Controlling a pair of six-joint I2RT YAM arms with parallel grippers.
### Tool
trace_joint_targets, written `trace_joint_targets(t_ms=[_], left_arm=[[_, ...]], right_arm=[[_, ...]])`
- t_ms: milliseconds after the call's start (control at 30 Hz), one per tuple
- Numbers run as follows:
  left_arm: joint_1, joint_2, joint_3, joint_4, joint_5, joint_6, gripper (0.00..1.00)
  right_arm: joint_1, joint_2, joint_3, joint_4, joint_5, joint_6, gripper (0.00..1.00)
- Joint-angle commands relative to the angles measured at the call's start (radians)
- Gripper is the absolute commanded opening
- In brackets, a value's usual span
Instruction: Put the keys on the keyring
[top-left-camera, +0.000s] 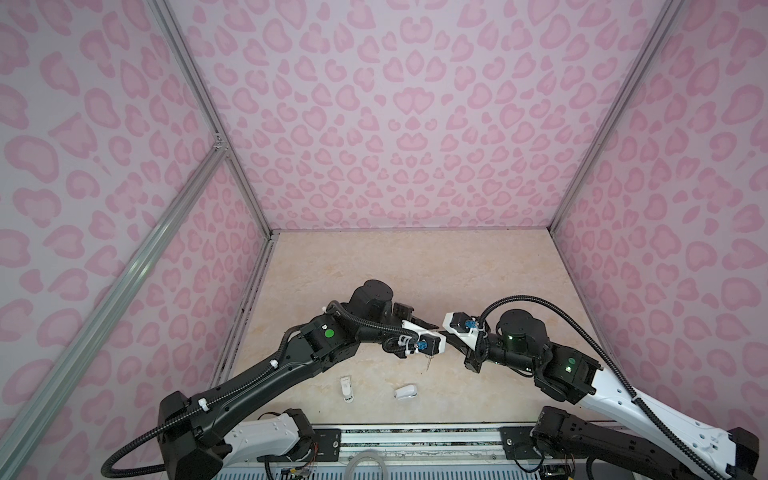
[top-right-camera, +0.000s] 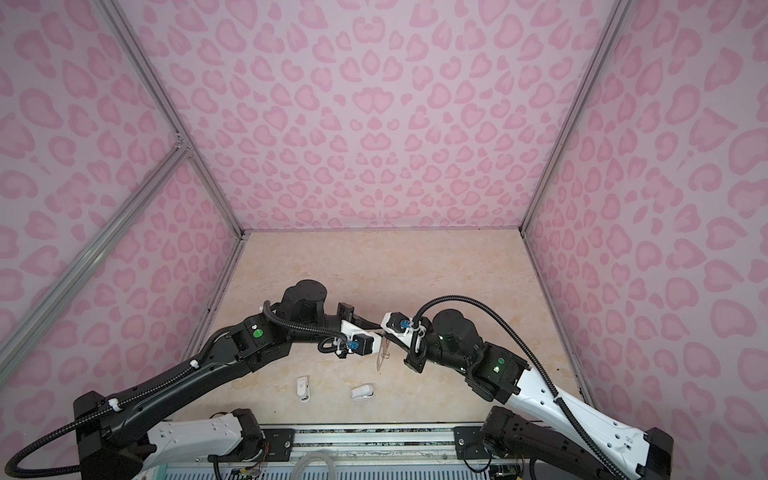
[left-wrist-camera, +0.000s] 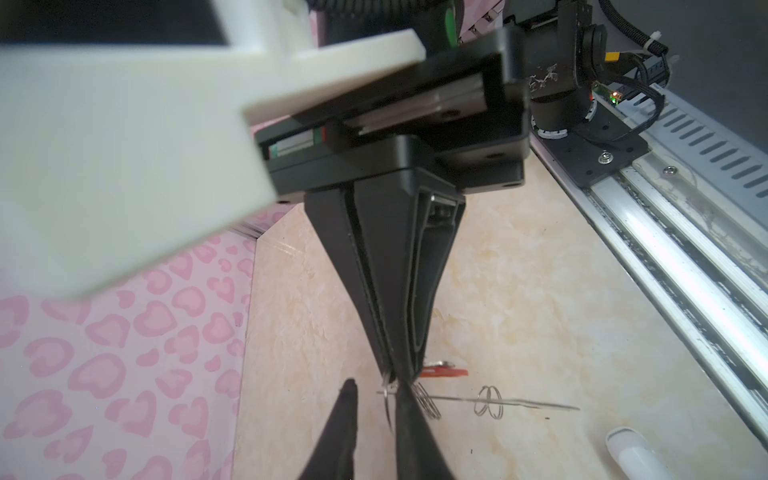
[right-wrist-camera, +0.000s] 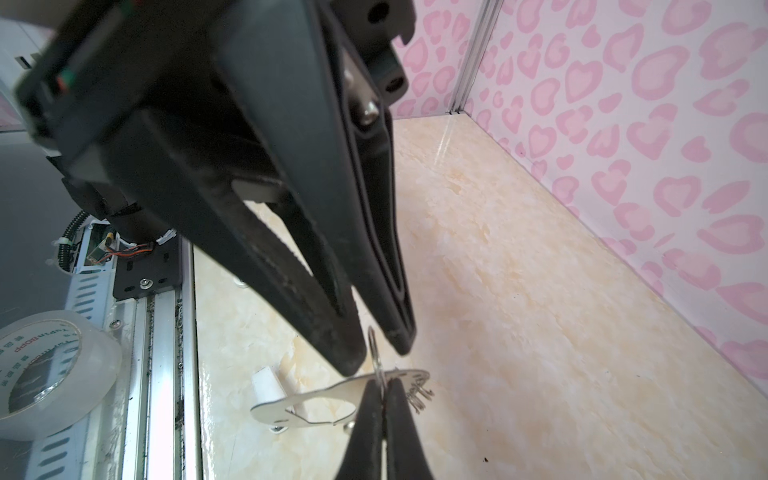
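The keyring, a flat grey plate with an oval cutout, hangs in the air above the table. My right gripper is shut on its ringed edge. In the left wrist view the plate shows edge-on as a thin line, with wire rings along it. My left gripper meets it from the opposite side, jaws a little apart, with one wire ring standing between the fingers. A key with an orange-red tag shows just behind the right gripper's tips; I cannot tell what it rests on. In both top views the grippers meet mid-table.
Two small white plastic objects lie on the marble table near the front. A metal rail runs along the front edge, with a tape roll beyond it. Pink patterned walls enclose three sides.
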Motion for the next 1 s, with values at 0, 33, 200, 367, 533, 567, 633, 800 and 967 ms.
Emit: trace_joint_targets(t_ms=[0,33,200,367,533,567,633,800,967], left_arm=[[0.0,0.008,0.015,-0.011,-0.013,0.013,0.19],[0.0,0.01,0.014,-0.015,-0.014,0.013,0.19],[0.0,0.022,0.016,-0.027,-0.022,0.013,0.13],[0.0,0.035,0.023,-0.028,-0.021,-0.007,0.03],[0.034,0.036,0.022,0.022,0.049,-0.112,0.03],[0.048,0.032,0.02,0.039,0.076,-0.139,0.03],[0.073,0.021,0.007,0.083,0.131,-0.192,0.03],[0.111,0.002,-0.033,0.194,0.207,-0.292,0.03],[0.137,-0.007,-0.088,0.351,0.251,-0.426,0.03]], right_arm=[[0.0,0.001,0.007,0.032,-0.006,0.009,0.0],[0.0,0.003,0.007,0.034,-0.004,0.01,0.0],[0.0,0.01,0.01,0.04,-0.006,0.008,0.0],[0.0,0.011,0.012,0.044,-0.006,0.0,0.0],[-0.003,-0.048,-0.028,0.048,0.078,-0.022,0.22],[-0.006,-0.066,-0.041,0.054,0.09,-0.026,0.24],[-0.011,-0.111,-0.07,0.073,0.11,-0.036,0.27],[-0.012,-0.174,-0.113,0.124,0.113,-0.072,0.26],[-0.012,-0.16,-0.094,0.142,0.117,-0.134,0.24]])
